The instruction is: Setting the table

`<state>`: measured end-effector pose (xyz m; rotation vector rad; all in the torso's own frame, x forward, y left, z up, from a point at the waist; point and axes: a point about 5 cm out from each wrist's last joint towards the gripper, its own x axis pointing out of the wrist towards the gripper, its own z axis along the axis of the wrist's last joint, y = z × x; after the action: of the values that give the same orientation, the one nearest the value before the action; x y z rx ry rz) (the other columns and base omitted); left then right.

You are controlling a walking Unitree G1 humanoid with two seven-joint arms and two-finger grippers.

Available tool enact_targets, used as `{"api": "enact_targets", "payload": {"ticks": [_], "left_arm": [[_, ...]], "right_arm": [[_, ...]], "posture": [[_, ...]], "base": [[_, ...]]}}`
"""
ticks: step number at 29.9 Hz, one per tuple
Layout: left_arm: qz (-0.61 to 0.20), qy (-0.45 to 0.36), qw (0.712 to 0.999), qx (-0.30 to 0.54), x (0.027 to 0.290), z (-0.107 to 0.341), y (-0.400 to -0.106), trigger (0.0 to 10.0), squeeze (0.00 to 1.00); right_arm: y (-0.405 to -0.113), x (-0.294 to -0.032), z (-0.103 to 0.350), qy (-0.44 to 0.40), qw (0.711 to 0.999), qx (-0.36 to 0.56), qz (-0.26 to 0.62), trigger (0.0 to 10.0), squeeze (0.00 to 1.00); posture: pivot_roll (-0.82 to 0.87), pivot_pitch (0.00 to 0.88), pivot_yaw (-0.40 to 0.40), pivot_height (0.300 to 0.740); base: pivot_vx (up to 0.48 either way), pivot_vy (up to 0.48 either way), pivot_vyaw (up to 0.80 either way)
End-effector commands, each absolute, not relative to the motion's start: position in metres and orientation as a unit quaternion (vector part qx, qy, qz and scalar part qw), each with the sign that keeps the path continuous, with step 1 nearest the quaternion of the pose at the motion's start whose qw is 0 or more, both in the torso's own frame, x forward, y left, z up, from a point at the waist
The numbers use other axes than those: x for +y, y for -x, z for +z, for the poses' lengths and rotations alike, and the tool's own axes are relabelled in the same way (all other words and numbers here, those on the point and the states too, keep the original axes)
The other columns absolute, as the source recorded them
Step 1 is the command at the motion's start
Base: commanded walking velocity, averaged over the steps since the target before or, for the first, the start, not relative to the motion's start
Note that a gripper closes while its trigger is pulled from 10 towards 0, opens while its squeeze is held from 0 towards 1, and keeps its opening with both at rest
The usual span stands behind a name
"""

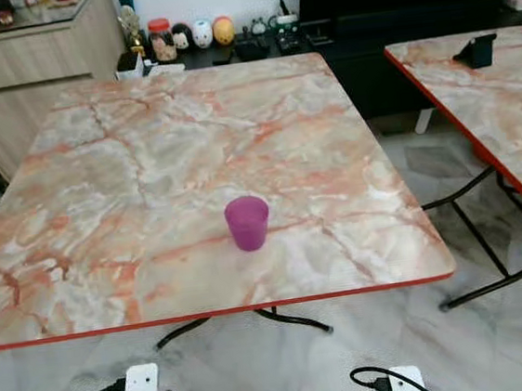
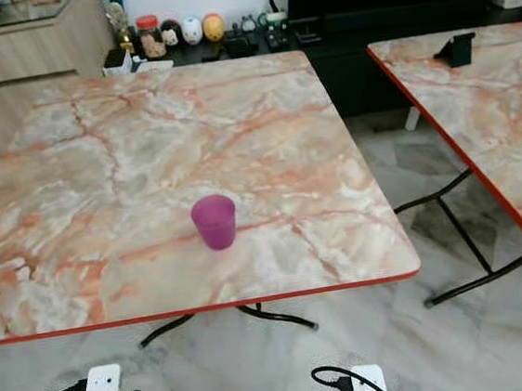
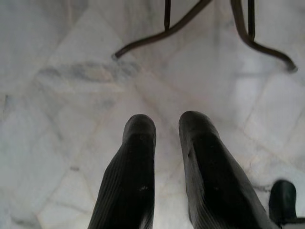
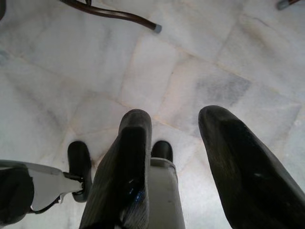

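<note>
Presently one purple cup (image 1: 247, 222) stands upright on the marble-patterned table (image 1: 128, 172), near its front edge and roughly central; nothing else is laid on it. Both arms hang low in front of the table. The left gripper (image 3: 164, 125) points at the tiled floor (image 3: 57, 95), fingers slightly parted, holding nothing. The right gripper (image 4: 181, 121) likewise faces the floor, fingers spread wider, empty.

Risks, as judged: the cup sits close to the edge, so an arm rising from below could catch the rim or knock the cup off. Its light build suggests easy tipping.

Count: one cup, two tables, the second table (image 1: 500, 114) well apart to the right.
</note>
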<state>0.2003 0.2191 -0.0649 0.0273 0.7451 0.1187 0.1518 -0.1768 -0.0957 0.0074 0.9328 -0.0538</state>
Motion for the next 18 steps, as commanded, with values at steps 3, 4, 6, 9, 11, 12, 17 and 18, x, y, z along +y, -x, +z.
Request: {"api": "enact_targets", "payload": {"ticks": [3, 4, 6, 9, 11, 12, 17, 18], "left_arm": [[0.041, -0.033, 0.932, 0.359, 0.219, -0.065, -0.198, 10.0, 0.00], [0.040, -0.034, 0.932, 0.359, 0.219, -0.065, -0.198, 10.0, 0.00], [0.047, -0.028, 0.933, 0.357, 0.219, -0.065, -0.198, 10.0, 0.00], [0.046, -0.035, 0.933, 0.355, 0.219, -0.065, -0.198, 10.0, 0.00], [0.044, -0.044, 0.933, 0.353, 0.219, -0.064, -0.199, 10.0, 0.00], [0.042, -0.047, 0.953, 0.297, 0.235, -0.055, -0.195, 10.0, 0.00], [0.022, -0.079, 0.984, 0.157, 0.266, -0.016, -0.168, 10.0, 0.00], [0.022, -0.080, 0.984, 0.156, 0.267, -0.016, -0.168, 10.0, 0.00]], "right_arm": [[-0.149, -0.177, -0.097, -0.007, 0.890, 0.454, -0.027, 10.0, 0.00], [-0.149, -0.177, -0.097, -0.007, 0.890, 0.454, -0.027, 10.0, 0.00], [-0.149, -0.177, -0.097, -0.006, 0.890, 0.455, -0.027, 10.0, 0.00], [-0.148, -0.177, -0.097, -0.006, 0.889, 0.457, -0.027, 10.0, 0.00], [-0.148, -0.177, -0.097, -0.005, 0.888, 0.458, -0.026, 10.0, 0.00], [-0.148, -0.177, -0.097, -0.005, 0.888, 0.458, -0.025, 10.0, 0.00], [-0.148, -0.178, -0.098, -0.006, 0.887, 0.460, -0.027, 10.0, 0.00], [-0.148, -0.178, -0.098, -0.007, 0.887, 0.460, -0.027, 10.0, 0.00]], "posture": [[0.07, 0.000, 0.023, 0.740], [0.07, 0.000, 0.023, 0.740], [0.08, 0.000, 0.023, 0.740], [0.08, 0.000, 0.022, 0.740], [0.09, 0.000, 0.021, 0.740], [0.09, 0.000, 0.021, 0.740], [0.10, 0.000, 0.021, 0.740], [0.10, 0.000, 0.021, 0.740]], "base": [[0.000, 0.000, 0.00], [0.000, 0.000, 0.00], [0.000, 0.000, 0.00], [0.000, 0.000, 0.00], [0.000, 0.000, 0.00], [0.000, 0.000, 0.00], [0.000, 0.000, 0.00], [0.000, 0.000, 0.00]]}}
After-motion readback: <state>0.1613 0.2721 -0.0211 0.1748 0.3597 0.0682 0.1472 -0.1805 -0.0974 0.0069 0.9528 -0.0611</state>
